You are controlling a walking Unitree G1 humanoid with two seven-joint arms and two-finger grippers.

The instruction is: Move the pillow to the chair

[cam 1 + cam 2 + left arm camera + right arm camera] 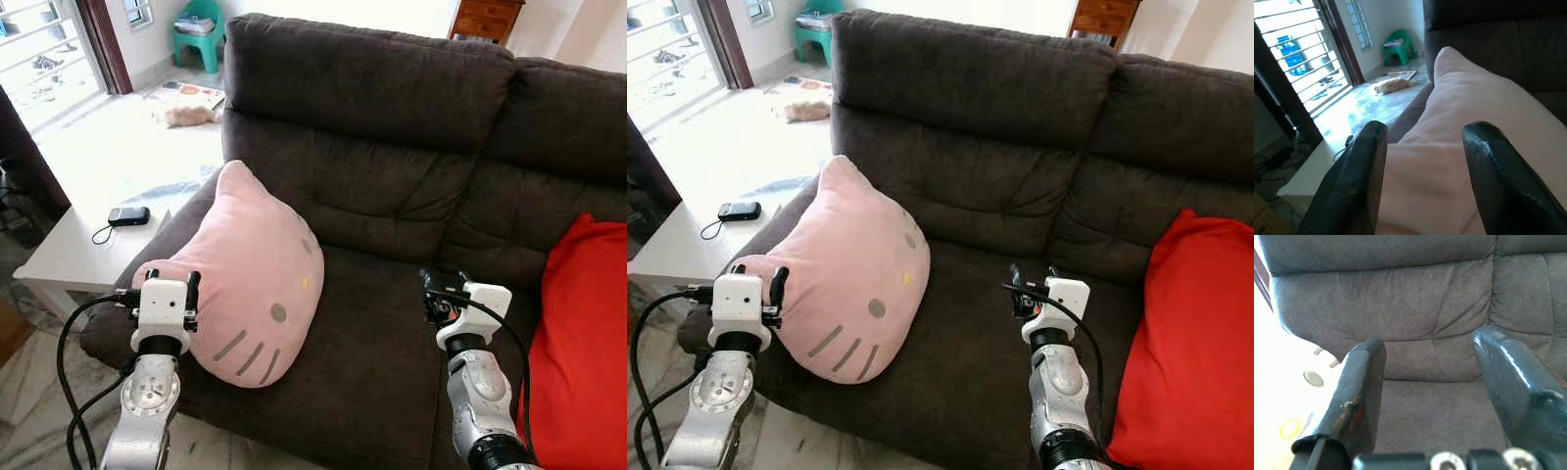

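Observation:
A pink cat-face pillow [245, 274] leans on the left armrest of a dark brown sofa [392, 127]. My left gripper [164, 284] is at the pillow's lower left edge and stands open. In the left wrist view the pink fabric [1474, 98] lies right beyond and between the two black fingers [1359, 166]. My right gripper [444, 284] hovers open over the seat to the right of the pillow, holding nothing, and faces the sofa back [1415, 308]. A small green chair [201, 29] stands far back on the left.
A red cushion [583, 333] fills the sofa's right end. A white side table [69, 255] with a black device [128, 215] stands left of the armrest. An orange furry shape [186, 116] lies on the tiled floor near a barred door [39, 49].

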